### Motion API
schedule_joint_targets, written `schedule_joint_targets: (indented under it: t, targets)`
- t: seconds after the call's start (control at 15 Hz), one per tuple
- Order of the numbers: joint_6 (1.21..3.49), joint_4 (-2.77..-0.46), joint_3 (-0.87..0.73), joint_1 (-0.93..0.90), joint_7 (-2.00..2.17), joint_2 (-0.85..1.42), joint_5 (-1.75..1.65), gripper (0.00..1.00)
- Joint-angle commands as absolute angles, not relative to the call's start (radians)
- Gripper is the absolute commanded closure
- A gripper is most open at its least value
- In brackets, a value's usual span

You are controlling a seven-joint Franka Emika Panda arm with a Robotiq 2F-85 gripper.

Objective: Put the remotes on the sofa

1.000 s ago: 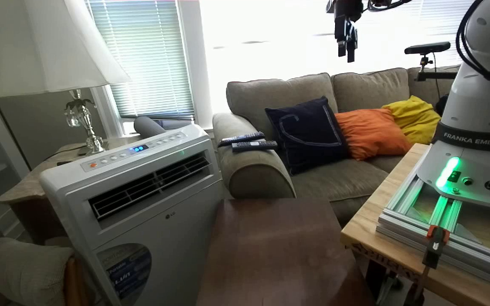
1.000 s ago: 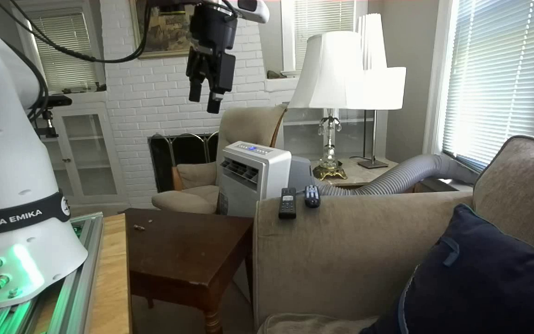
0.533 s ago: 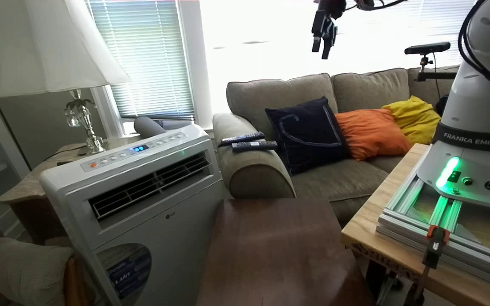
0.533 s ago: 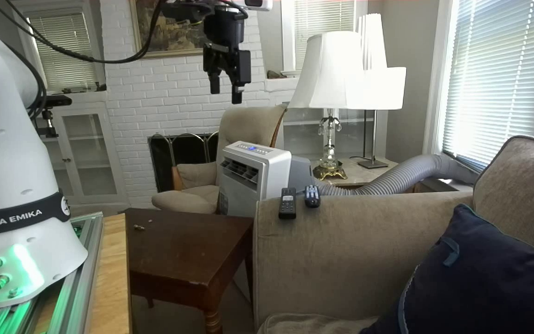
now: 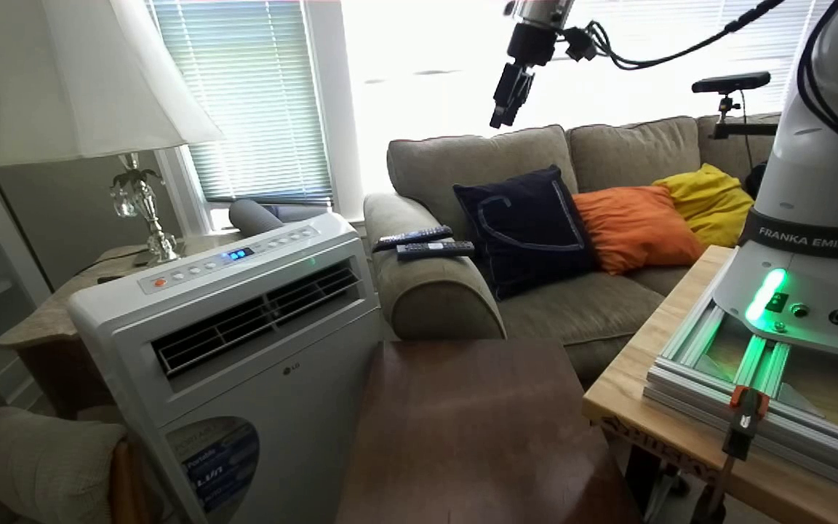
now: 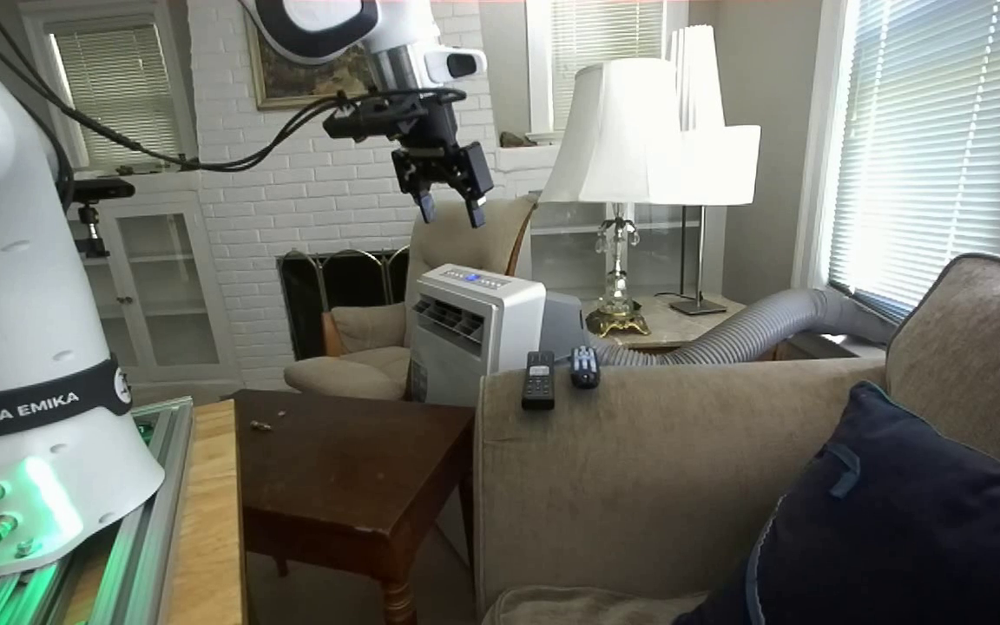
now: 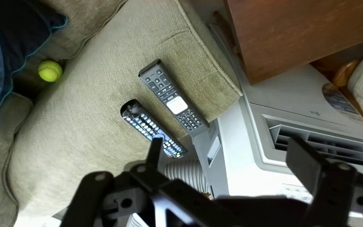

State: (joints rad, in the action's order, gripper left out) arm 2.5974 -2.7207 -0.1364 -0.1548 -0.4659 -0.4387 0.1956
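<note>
Lowered and tilted since the earlier frames, the gripper [image 6: 451,214] hangs higher than the sofa [image 6: 682,495], while the grey remote [image 7: 165,90] and the black remote [image 7: 146,124] have stayed put. The gripper's fingers [image 7: 304,164] are released, spread well apart.

Below the gripper and well apart from it, the sofa's rolled arm bears both remotes, flat, side by side and roughly parallel, upholstery showing between them. Also lower than the gripper, the sofa's seat bears the navy cushion [image 5: 524,229], leaning, then the orange cushion [image 5: 633,229] and the yellow cushion [image 5: 703,207] in a row. The brown table [image 5: 477,429], in front of the sofa's arm, and the white air conditioner [image 5: 317,415], just beside the arm, stand below gripper level too. The side table [image 6: 665,325], likewise below the gripper, bears the gilt-footed lamp [image 6: 617,139].

Only the wrist view shows the yellow-green ball [image 7: 49,71], low between the navy cushion and the sofa's arm, and it gives the remotes' keys most clearly: a pale pad on the grey one, bluish keys on the black one. The orange and yellow cushions show in an exterior view alone. In an exterior view small bits [image 6: 260,425] lie on the brown table, and the glass-doored cabinet [image 6: 166,278] appears, its contents too dim to tell.
</note>
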Motion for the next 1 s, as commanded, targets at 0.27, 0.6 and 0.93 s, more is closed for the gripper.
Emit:
schedule_joint_targets:
  t: [0.27,0.6,0.93]
  targets:
    - [2.759,-2.76,-0.149,-0.183,-0.464,-0.305,0.19,0.0]
    - [2.833,-2.729,-0.139,-0.19,-0.461,-0.218,0.194,0.0]
    - [2.904,-2.614,-0.04,-0.133,-0.369,-0.008,0.033,0.0]
